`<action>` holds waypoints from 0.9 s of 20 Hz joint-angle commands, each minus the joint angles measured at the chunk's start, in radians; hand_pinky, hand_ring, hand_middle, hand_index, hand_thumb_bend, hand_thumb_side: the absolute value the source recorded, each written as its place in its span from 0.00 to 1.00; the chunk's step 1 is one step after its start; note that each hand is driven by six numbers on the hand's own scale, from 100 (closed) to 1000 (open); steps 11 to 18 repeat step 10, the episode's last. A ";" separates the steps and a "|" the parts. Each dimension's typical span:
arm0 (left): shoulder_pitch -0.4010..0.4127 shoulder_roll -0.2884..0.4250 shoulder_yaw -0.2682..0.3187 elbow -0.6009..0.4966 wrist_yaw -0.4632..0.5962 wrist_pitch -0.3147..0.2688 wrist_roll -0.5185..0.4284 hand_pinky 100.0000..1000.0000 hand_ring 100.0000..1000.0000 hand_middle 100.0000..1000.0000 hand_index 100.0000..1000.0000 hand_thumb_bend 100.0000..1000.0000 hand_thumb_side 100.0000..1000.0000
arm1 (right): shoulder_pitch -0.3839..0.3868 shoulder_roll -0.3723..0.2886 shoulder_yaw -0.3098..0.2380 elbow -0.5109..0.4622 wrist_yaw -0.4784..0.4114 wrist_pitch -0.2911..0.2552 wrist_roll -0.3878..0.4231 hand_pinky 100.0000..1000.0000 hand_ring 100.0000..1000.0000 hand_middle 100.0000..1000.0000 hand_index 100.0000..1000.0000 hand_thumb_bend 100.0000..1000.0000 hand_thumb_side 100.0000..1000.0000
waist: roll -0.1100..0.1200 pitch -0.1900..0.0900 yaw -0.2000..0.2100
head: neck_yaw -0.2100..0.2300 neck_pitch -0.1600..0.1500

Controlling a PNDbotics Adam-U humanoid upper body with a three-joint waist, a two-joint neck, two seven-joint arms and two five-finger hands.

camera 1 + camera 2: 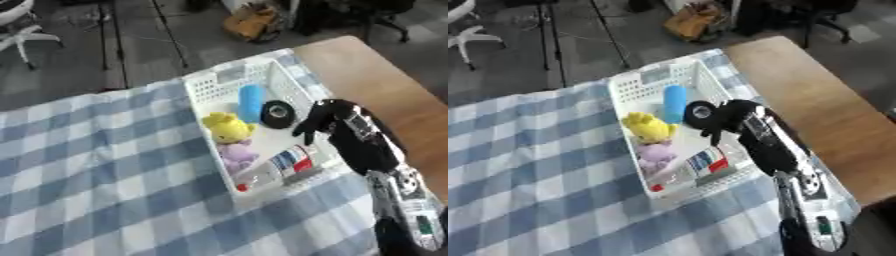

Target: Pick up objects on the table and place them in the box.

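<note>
A white slotted box (214, 83) stands on the blue-checked cloth. Inside lie a blue cylinder (250, 102), a black tape roll (278, 114), a yellow plush (227, 127), a purple plush (236, 153) and a white bottle with a red and blue label (284, 163). My right hand (322, 118) hangs over the box's right rim, beside the tape roll, fingers curled downward with nothing in them. The left hand shows in neither view.
The checked cloth (96, 170) covers the table to the left and front of the box. Bare wooden tabletop (376, 85) lies to the right. A chair base (22, 35) and a brown bag (249, 20) sit on the floor beyond.
</note>
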 commanded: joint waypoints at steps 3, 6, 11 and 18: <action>0.006 0.046 0.020 -0.034 0.021 -0.034 -0.032 0.46 0.70 0.75 0.81 0.52 0.91 | -0.010 -0.015 -0.006 -0.005 0.004 -0.006 0.002 0.54 0.35 0.40 0.55 0.00 0.79 | -0.004 -0.116 0.003 | 0.001 -0.002; 0.020 0.042 0.022 -0.047 0.026 -0.032 -0.041 0.46 0.68 0.74 0.80 0.52 0.91 | -0.009 -0.016 -0.006 -0.007 0.003 -0.004 0.003 0.54 0.35 0.40 0.54 0.00 0.79 | -0.002 -0.116 0.004 | 0.000 -0.001; 0.041 0.029 0.017 -0.092 0.049 -0.027 -0.064 0.44 0.67 0.73 0.80 0.52 0.91 | -0.008 -0.017 -0.007 -0.007 0.004 -0.003 0.002 0.54 0.35 0.40 0.54 0.00 0.80 | -0.001 -0.115 0.006 | -0.004 0.003; 0.041 0.029 0.017 -0.092 0.049 -0.027 -0.064 0.44 0.67 0.73 0.80 0.52 0.91 | -0.008 -0.017 -0.007 -0.007 0.004 -0.003 0.002 0.54 0.35 0.40 0.54 0.00 0.80 | -0.001 -0.115 0.006 | -0.004 0.003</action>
